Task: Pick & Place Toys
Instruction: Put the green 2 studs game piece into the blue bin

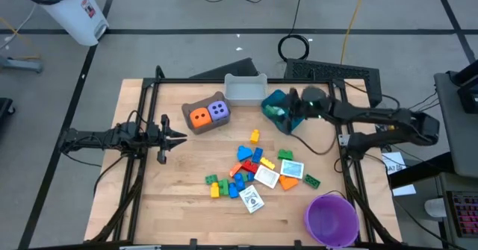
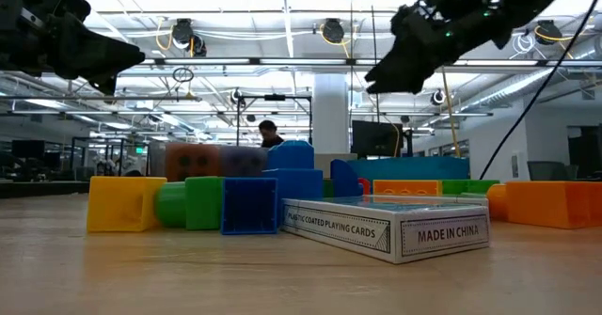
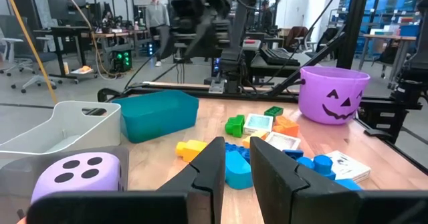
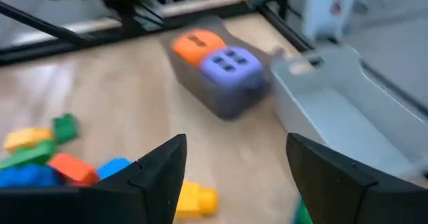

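Note:
The orange die (image 1: pixel 199 116) and the purple die (image 1: pixel 218 110) sit side by side in the brown bin (image 1: pixel 196 127). Small red, blue, green and yellow bricks (image 1: pixel 245 168) lie in a loose pile mid-table, with white cards (image 1: pixel 267 177) and a card box (image 2: pixel 386 226) among them. My right gripper (image 1: pixel 290 110) hangs open and empty above the teal bin (image 1: pixel 275 108); in its wrist view the fingers (image 4: pixel 235 140) stand wide apart. My left gripper (image 1: pixel 181 136) waits level at the table's left, its fingers (image 3: pixel 237 150) a narrow gap apart with nothing between them.
A grey bin (image 1: pixel 245 89) stands at the far edge between the brown and teal bins. A purple bowl (image 1: pixel 331 219) sits at the near right corner. Bare wood lies at the near left. A black frame (image 1: pixel 149 86) borders the table. A person (image 3: pixel 158 17) shows far off in the room.

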Motion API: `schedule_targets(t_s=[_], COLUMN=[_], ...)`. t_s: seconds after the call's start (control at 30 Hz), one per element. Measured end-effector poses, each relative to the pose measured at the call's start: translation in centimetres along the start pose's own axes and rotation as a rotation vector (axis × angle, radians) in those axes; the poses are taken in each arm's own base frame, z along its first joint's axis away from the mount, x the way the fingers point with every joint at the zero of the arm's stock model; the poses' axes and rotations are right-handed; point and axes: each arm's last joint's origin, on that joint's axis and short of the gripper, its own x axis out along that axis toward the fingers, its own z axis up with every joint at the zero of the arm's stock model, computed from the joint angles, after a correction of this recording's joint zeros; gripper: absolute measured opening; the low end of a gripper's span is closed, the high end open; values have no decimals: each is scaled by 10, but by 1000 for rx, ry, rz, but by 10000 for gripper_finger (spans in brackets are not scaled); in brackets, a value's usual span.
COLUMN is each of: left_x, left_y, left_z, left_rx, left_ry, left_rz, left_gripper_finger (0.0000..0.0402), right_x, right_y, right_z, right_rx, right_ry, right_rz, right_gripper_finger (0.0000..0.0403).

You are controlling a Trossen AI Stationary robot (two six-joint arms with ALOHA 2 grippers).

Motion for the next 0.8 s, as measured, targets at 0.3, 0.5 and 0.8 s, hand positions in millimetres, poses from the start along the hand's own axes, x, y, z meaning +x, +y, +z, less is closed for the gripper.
schedule_targets(t_s=[0.3,0.5,0.8], left_x=[0,0,0], left_y=[0,0,0], left_z=[0,0,0], left_rx=[0,0,0], left_ry=[0,0,0], left_rz=[0,1,1], left_gripper_finger=[76,76,76], right_x=[-10,-12,-7], right_y=[28,41,67], right_z=[-30,-38,-33], right_rx=[-65,-50,-56], right_ry=[-249,-284,49], right_rz=[128,199,161], right_gripper_finger=[242,242,256])
